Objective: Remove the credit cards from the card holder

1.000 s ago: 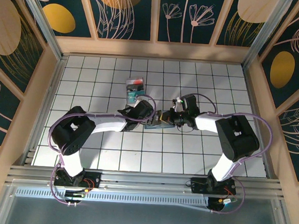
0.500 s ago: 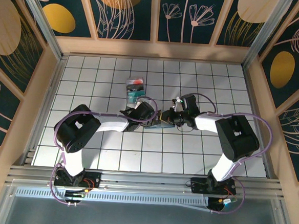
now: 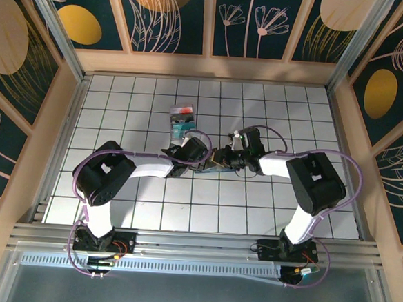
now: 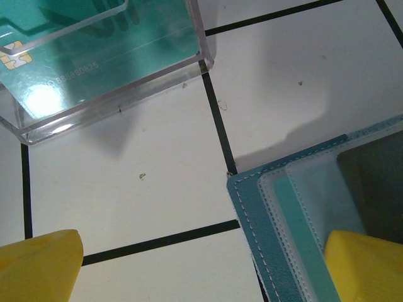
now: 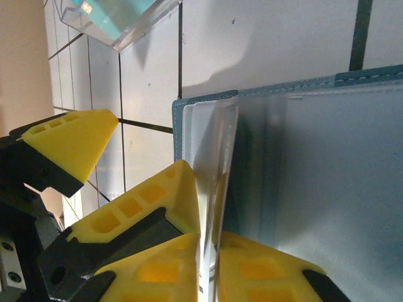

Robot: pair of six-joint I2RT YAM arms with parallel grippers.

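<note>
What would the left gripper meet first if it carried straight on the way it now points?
Probably the bare white table between its open jaws, as the left gripper tilts downward; farther along stands the clear plastic box. Depth is hard to judge.

Non-task stuff from my side:
- Bench (image 3: pixel 274 108): white square tiles with black grid lines. My left wrist view shows a few small specks on the tiles.
- Clear plastic box (image 3: pixel 181 120): sits on the bench toward the far side, a bit left of centre, skewed against the grid. Teal and red show through it from above.
- Left wrist view: the box (image 4: pixel 107 56) has thick transparent walls. Inside is teal with a gold chip patch (image 4: pixel 16 56) and faint digits. Its near corner sits on a grid line.
- Right wrist view: the box (image 5: pixel 113 22) is at the top left.
- Enclosure: light wood frame (image 3: pixel 207 66), and dark teal wall panels (image 3: pixel 173 18) with gold discs and pale leaf outlines.
- Aluminium rail (image 3: pixel 195 244): runs along the near edge.
</note>
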